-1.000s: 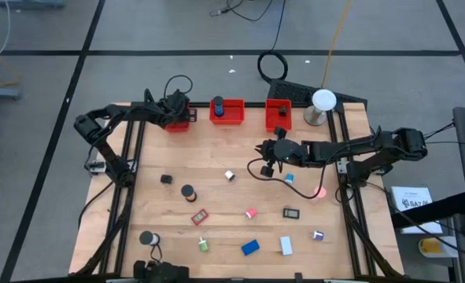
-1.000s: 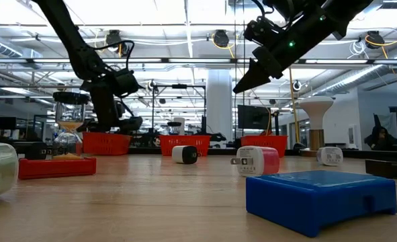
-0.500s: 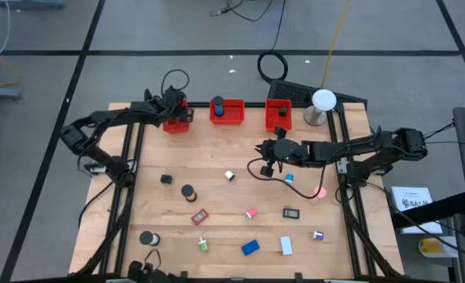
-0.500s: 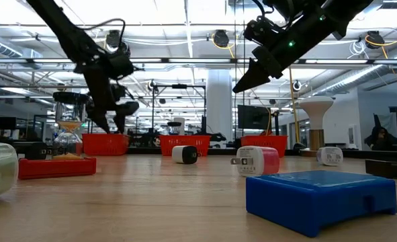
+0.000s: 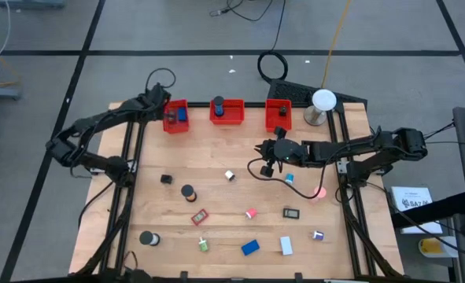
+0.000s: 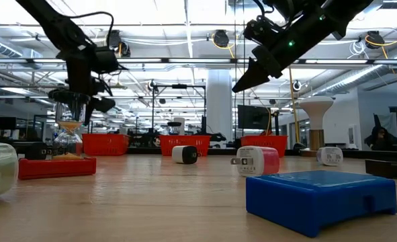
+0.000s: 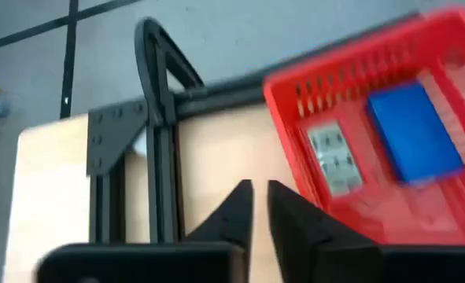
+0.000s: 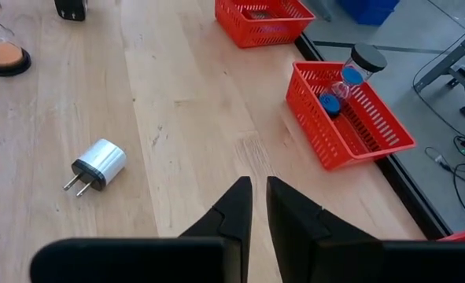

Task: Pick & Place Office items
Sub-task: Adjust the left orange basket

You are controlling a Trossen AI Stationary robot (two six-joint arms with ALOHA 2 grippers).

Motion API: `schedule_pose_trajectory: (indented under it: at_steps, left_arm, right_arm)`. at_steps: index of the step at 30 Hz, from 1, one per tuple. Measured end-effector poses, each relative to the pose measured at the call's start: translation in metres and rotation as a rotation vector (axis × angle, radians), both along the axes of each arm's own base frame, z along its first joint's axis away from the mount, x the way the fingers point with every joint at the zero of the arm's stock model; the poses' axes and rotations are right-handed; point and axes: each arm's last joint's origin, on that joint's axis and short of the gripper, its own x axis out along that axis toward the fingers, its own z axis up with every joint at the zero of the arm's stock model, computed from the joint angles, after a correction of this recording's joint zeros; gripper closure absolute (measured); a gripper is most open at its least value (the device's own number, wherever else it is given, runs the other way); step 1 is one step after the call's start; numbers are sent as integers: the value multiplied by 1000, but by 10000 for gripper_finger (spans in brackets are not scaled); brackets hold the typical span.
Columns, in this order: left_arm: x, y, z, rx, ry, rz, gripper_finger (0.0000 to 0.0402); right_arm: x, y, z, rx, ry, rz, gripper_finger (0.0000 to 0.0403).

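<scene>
My left gripper (image 7: 259, 189) is shut and holds nothing. It hangs above the table's far left corner (image 5: 155, 101), just left of the left red bin (image 5: 175, 116). A blue block (image 7: 413, 130) and a grey-white piece (image 7: 332, 157) lie in that bin. My right gripper (image 8: 258, 182) is shut and empty, and hovers over the table's right middle (image 5: 263, 149). On the wood lie several office items: a white plug (image 8: 97, 167), a black roll (image 5: 188, 191), a pink bit (image 5: 250, 213) and a blue block (image 5: 250, 248).
Two more red bins (image 5: 226, 112) (image 5: 278, 115) stand along the far edge, beside a white dome (image 5: 323, 101). Black frame rails (image 5: 130, 157) (image 5: 344, 169) run down both sides of the table. An hourglass (image 6: 69, 131) stands at the left in the low view.
My left gripper has risen from over the left red bin and drawn away toward the table's far left corner. In the low view its fingers stood apart before and now stand together. The blue block, covered by the gripper before, now shows in the bin.
</scene>
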Motion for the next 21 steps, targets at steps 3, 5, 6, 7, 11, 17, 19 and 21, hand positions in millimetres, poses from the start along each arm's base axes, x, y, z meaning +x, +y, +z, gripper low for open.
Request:
schedule_pose_trajectory:
  at_steps: [3,5,6,7,11,17,19,21]
  left_arm:
    - [-4,11,-2,7,-47,2,396]
    - [-6,19,-5,10,-75,9,397]
    - [-6,21,-7,3,-75,13,394]
    - [-6,21,-10,-5,-71,22,392]
    - [-3,24,-14,4,-67,32,394]
    - [-1,26,-21,-4,-36,41,397]
    - [-1,26,-22,-8,-32,40,395]
    - [0,27,-21,6,-38,28,395]
  right_arm:
    - [0,0,0,0,0,0,369]
    - [0,0,0,-4,1,2,369]
    - [0,0,0,-5,2,3,369]
    - [0,0,0,-5,2,4,369]
    - [0,0,1,-9,-3,6,369]
    - [0,0,1,-9,-3,6,369]
    - [1,0,1,-9,-4,6,369]
    - [1,0,1,-9,-4,6,369]
